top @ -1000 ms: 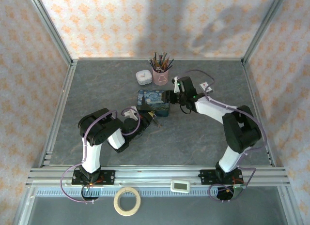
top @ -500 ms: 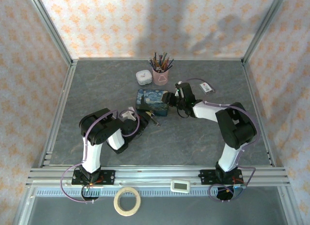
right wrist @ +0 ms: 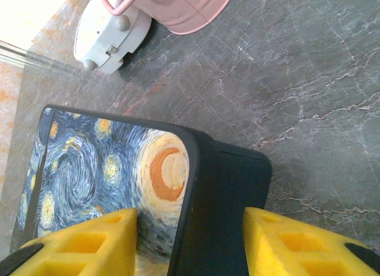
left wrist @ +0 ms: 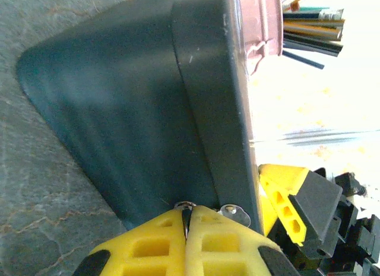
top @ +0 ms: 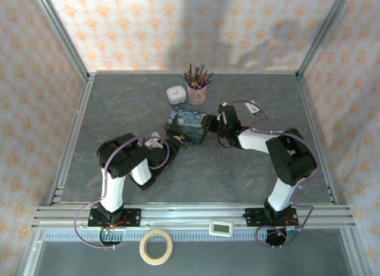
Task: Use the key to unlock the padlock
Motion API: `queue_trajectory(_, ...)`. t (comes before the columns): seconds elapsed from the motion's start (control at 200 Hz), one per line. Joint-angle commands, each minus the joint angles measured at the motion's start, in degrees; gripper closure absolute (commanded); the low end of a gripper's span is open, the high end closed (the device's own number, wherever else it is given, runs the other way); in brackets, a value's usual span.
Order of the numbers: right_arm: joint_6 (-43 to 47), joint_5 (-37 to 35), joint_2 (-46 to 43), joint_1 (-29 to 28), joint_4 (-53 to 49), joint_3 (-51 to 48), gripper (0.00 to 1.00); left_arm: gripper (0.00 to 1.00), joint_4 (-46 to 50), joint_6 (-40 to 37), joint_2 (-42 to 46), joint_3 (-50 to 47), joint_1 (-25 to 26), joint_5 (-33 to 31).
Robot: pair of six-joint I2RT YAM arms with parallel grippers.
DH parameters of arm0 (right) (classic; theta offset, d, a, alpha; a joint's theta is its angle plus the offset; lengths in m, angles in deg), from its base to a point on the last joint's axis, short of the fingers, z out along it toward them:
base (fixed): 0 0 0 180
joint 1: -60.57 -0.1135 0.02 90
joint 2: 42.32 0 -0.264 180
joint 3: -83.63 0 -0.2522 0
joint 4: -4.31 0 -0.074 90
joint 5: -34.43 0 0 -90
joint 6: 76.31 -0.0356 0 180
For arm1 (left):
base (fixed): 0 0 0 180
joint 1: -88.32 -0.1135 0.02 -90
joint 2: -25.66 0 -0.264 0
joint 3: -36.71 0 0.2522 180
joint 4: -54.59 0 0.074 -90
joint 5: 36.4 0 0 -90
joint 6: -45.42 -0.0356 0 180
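Observation:
My left gripper point(left wrist: 186, 212) is shut on a thin silvery metal piece. The key point(left wrist: 235, 212) shows its small round head right beside the right fingertip. In the top view a tiny dark and silvery bit point(top: 187, 146) sticks out from the left gripper point(top: 177, 148) toward the blue starry-night tin point(top: 186, 124). The padlock's body is hidden behind the fingertips. The tin's dark side point(left wrist: 148, 110) stands just ahead of them. My right gripper point(right wrist: 191, 243) has its fingers point(right wrist: 95, 240) pressed on either side of the tin's right end point(right wrist: 228, 199).
A pink cup of pencils point(top: 196, 92) and a small white box point(top: 174, 95) stand behind the tin. A white-and-black card point(top: 252, 108) lies at the back right. A tape roll point(top: 156, 246) and a small white device point(top: 221, 228) sit off the table's near rail.
The right gripper has slid down and closed in round the tin's right end, and the tin has turned slightly. The left gripper has drawn back a little toward its base.

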Motion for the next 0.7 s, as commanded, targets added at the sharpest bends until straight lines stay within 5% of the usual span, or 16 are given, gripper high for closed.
queue_trajectory(0.0, -0.7, -6.0, -0.5, 0.5, -2.5, -1.7, 0.54, 1.00, -4.3, 1.7, 0.1, -1.3, -0.3, -4.9)
queue_trajectory(0.696, -0.1, -6.4, 0.8, 0.5, -2.1, -0.7, 0.55, 1.00, -7.3, 1.9, 2.5, -6.1, -1.2, -7.3)
